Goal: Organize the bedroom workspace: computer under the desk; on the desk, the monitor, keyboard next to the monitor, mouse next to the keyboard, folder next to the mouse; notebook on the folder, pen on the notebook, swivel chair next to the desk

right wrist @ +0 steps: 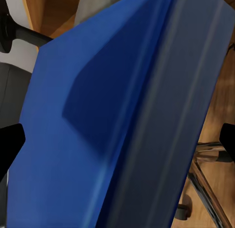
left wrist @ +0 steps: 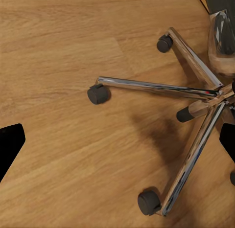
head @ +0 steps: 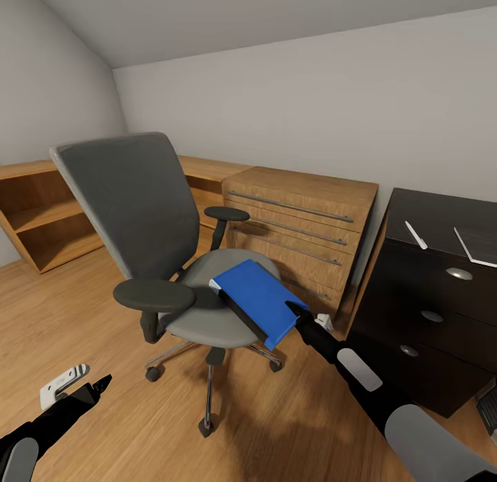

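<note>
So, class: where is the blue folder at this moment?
In the head view, the flat blue folder sits tilted over the grey swivel chair's seat, its near corner at the right end effector, left of the dark drawers.

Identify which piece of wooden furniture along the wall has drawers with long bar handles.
The light wooden dresser beside the swivel chair; the low shelf unit is open.

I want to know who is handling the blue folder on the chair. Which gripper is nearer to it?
Right. The right gripper is at the near edge of the folder over the chair seat; the left gripper hangs low over the floor, well apart from it.
</note>
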Controlling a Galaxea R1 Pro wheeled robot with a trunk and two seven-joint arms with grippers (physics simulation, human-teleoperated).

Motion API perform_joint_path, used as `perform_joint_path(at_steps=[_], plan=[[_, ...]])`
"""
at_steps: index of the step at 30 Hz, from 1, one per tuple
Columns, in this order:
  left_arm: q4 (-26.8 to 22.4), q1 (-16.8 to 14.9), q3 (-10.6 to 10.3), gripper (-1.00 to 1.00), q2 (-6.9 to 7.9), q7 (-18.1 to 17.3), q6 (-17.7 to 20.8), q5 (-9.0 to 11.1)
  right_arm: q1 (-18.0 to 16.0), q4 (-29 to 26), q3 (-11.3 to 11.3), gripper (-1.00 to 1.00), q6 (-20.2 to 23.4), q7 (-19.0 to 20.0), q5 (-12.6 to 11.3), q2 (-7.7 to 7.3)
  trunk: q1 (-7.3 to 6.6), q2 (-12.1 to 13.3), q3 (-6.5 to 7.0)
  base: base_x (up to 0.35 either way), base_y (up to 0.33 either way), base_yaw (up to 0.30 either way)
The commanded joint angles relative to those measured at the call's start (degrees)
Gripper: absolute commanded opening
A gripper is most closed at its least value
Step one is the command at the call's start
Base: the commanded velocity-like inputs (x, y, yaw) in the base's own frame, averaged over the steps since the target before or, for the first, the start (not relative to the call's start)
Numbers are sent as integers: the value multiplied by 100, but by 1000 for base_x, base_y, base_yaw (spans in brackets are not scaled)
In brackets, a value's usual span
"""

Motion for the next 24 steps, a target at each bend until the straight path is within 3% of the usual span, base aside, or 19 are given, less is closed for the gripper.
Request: perform_joint_path(at_steps=[1,10,11,24], plan=[[-3,-4,5,100,0,27,31,53,-5,2,25,100,7,12,-55,-7,-1,-2,-5,0,0,0],[-2,-4,5,100,0,27,31,53,-5,2,25,100,8,12,-55,-7,-1,-2,-5,0,0,0],[-2,-4,5,100,0,27,31,54,-5,2,25,-100,11,9,-55,-7,-1,-2,-5,0,0,0],[-2,-4,5,100,0,27,31,55,-5,2,13,-100,127,10,-38,-7,-1,-2,-5,0,0,0]])
